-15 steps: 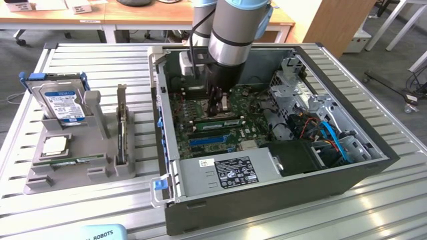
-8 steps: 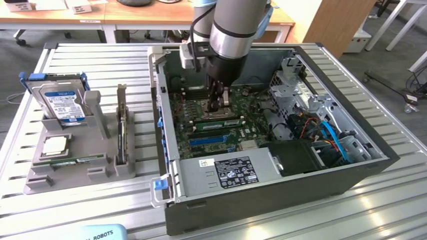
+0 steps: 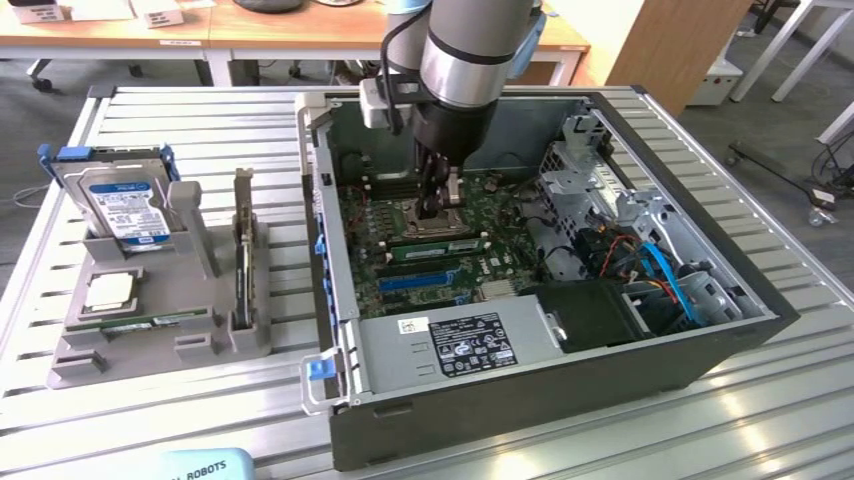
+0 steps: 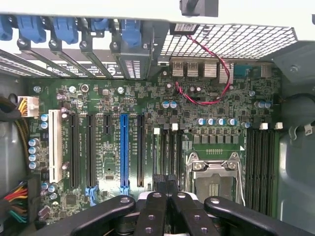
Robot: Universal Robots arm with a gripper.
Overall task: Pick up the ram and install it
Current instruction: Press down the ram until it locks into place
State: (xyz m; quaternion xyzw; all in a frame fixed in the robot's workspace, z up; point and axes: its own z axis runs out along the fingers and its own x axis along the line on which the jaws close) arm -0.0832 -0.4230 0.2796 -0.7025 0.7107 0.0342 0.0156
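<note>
Claw (image 3: 437, 213): lowered inside the open computer case (image 3: 694, 350), fingers drawn together, tips just above the motherboard (image 3: 501, 255); in the wrist view the closed fingers (image 4: 147, 211) sit over the memory slots (image 4: 167, 152) next to the empty processor socket (image 4: 214, 179).
Ram in the case (image 3: 441, 245): a green stick lies seated along the slots directly under the claw, just beside the socket; whether its clips are latched cannot be told.
Second ram (image 3: 136, 324): lying flat in the grey holder (image 3: 80, 370) on the surface (image 3: 200, 130), at the exterior view's left, well apart from the case.
Other parts in the holder: hard drive (image 3: 127, 205) standing upright, silver processor chip (image 3: 110, 290) lying flat; both untouched.
Grip: no stick is visible between the fingers, which appear to press on or hover at the seated ram.
Progress (judged): pick-up done, stick placed in its slot; installation looks at or close to its final seating.
</note>
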